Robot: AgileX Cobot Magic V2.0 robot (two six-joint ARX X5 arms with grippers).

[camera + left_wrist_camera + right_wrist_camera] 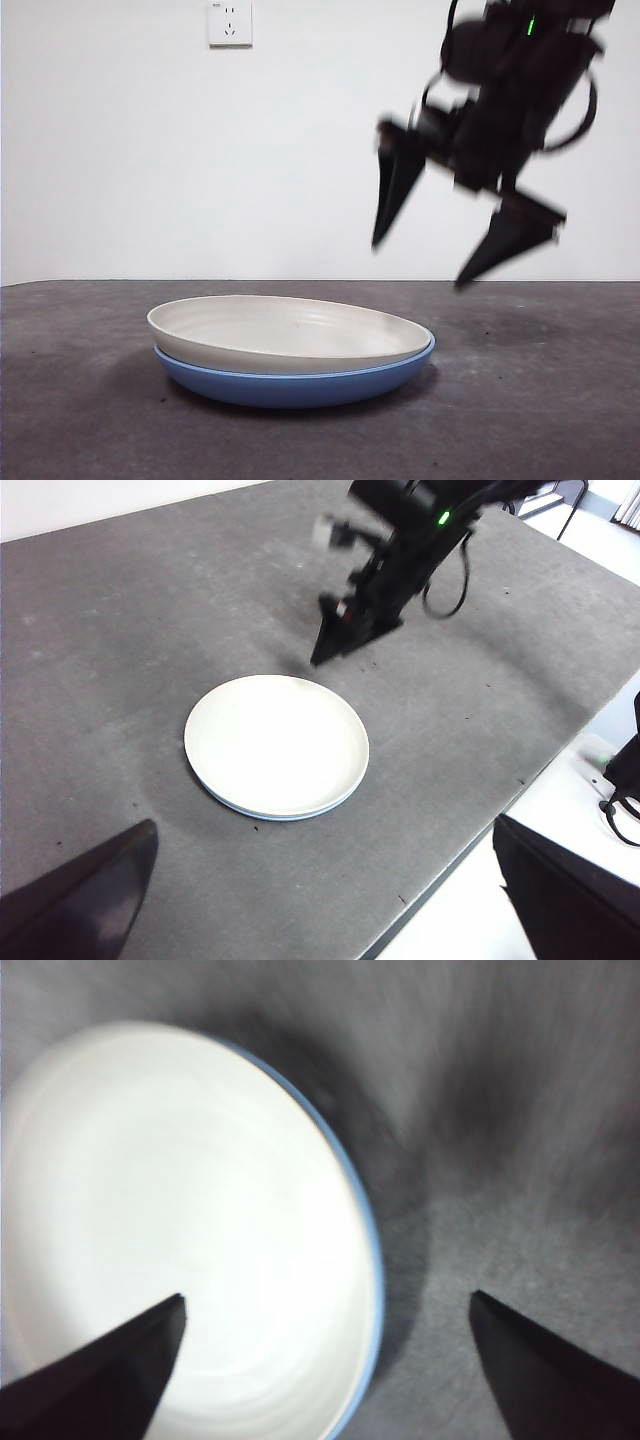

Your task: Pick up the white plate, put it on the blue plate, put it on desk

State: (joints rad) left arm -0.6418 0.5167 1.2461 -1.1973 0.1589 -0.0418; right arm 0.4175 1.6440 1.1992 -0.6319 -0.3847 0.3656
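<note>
The white plate [285, 332] lies nested inside the blue plate [300, 385], and the pair rests on the desk [540, 420]; only a thin blue rim shows beneath the cream edge. In the front view the white plate sits slightly tilted, its rim riding higher above the blue rim on one side than on the other. The right gripper [465, 235] hangs in the air above and to the side of the stack, clear of both plates, with its two black jaws spread wide apart and nothing between them. Its image is blurred. In the right wrist view one jaw tip overlies the white plate [180, 1230] while the other overlies bare desk [520, 1190] beyond the blue plate [372, 1260] rim, so the stack's edge falls within the gap between the jaws, below them and untouched. The left gripper [320, 900] waits well away from the stack, jaws spread apart and empty; its wrist view shows the white plate [276, 743], the blue plate [262, 813] edge and the right gripper [345, 635] just beyond the plates
</note>
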